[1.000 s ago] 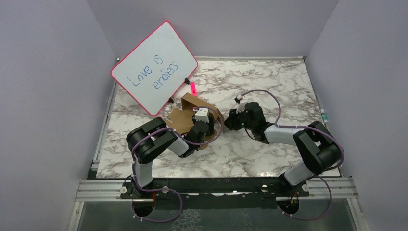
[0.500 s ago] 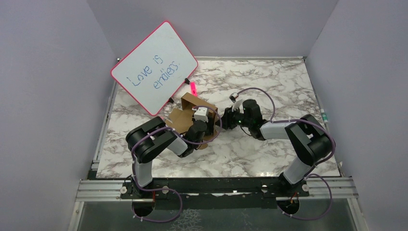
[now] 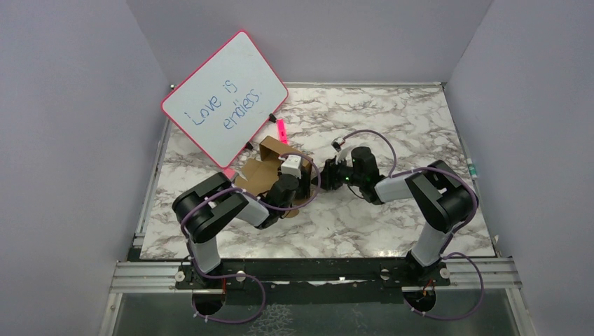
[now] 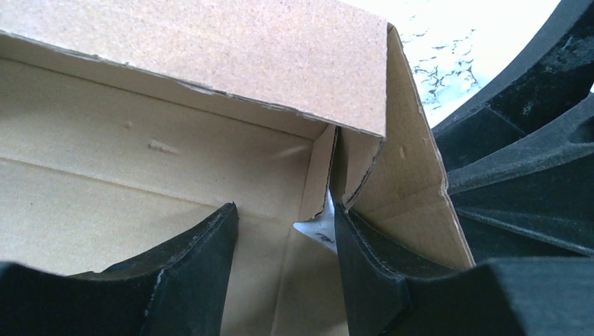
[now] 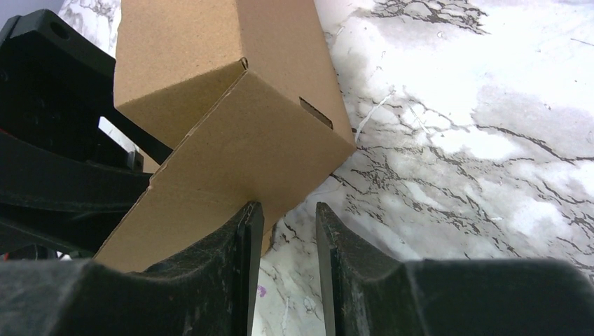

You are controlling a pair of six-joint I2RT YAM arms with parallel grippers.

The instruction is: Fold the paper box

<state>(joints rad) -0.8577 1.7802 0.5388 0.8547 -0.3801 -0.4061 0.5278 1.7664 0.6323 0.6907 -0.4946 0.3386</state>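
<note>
Brown cardboard item: the paper box (image 3: pixel 260 171), partly folded, is laid on the marble table (image 3: pixel 392 119) just left of centre in the overhead view, below the lower corner of the whiteboard (image 3: pixel 225 98). One wall is raised, with a flap folded over it. The left gripper (image 4: pixel 284 217) is placed inside the box, its fingers apart with nothing clamped between them. The right gripper (image 5: pixel 288 210) is held at an outer corner panel of the box, its fingers narrowly parted, with bare marble seen through the gap. A pink marker (image 3: pixel 281 129) is laid above the box, beside the whiteboard.
</note>
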